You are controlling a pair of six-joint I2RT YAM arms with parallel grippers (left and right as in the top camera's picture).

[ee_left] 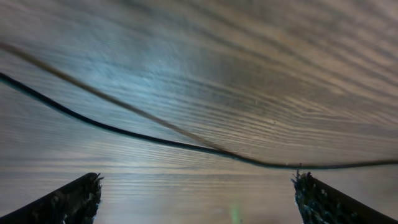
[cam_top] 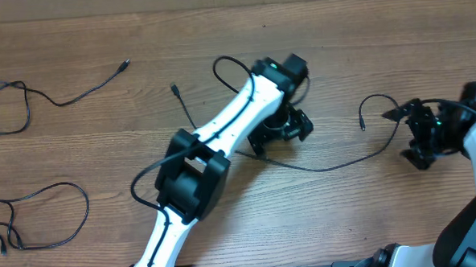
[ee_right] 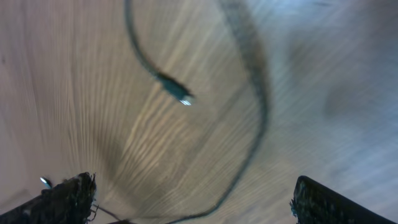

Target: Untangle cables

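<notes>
**One high view, two low ones**

The overhead camera looks straight down from afar on the brown wood-grain surface (cam_top: 338,32). Both wrist cameras sit close above it, facing out past the left claw (ee_left: 196,180) and right claw (ee_right: 194,180). All three catch the thin black cable (cam_top: 320,168).

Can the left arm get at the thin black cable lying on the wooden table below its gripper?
Probably yes. The left gripper is open close above the wooden table, and the thin black cable crosses bare wood just ahead of its fingertips, nothing lying over it.
</notes>
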